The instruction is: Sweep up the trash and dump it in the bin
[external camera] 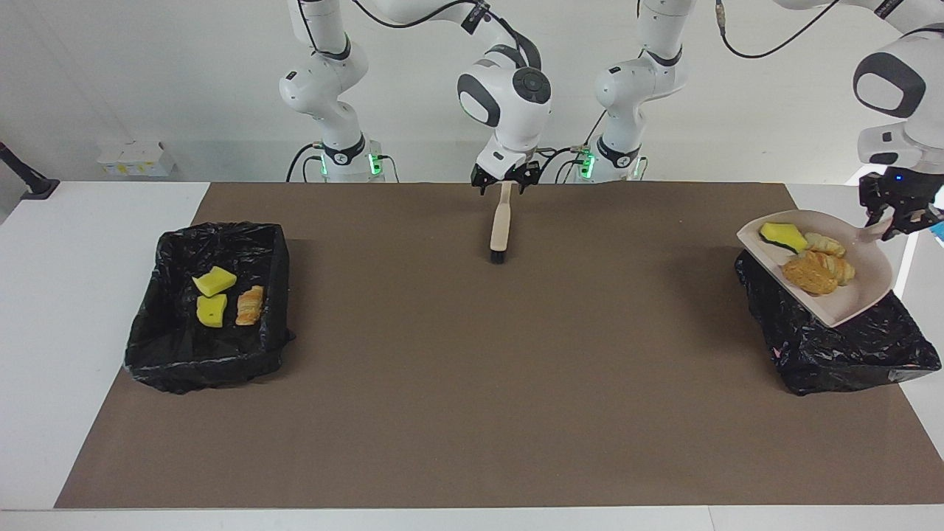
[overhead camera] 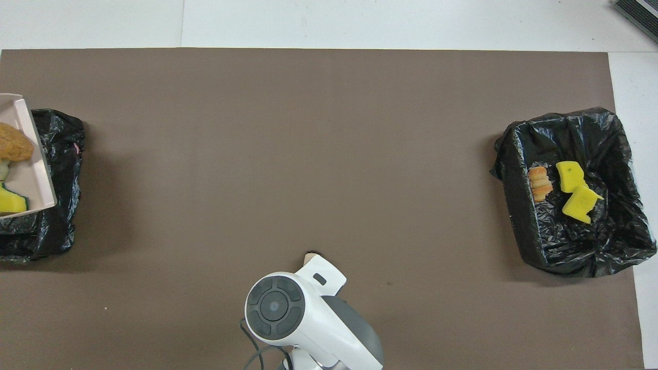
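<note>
My left gripper (external camera: 896, 214) is shut on the handle of the beige dustpan (external camera: 855, 295) and holds it tilted over the black-lined bin (external camera: 833, 346) at the left arm's end of the table. In the pan lie a yellow sponge chunk (external camera: 783, 236) and golden-brown bread pieces (external camera: 811, 271). The pan's edge (overhead camera: 31, 174) also shows in the overhead view. My right gripper (external camera: 505, 181) is open over the handle end of a wooden brush (external camera: 501, 225) that lies on the brown mat. Two yellow sponge chunks (external camera: 214, 281) and a pastry piece (external camera: 249, 305) lie in the other bin (external camera: 169, 354).
The second black-lined bin (overhead camera: 565, 246) stands at the right arm's end of the table. The brown mat (external camera: 472, 383) covers most of the table. In the overhead view my right arm (overhead camera: 308, 318) hides most of the brush.
</note>
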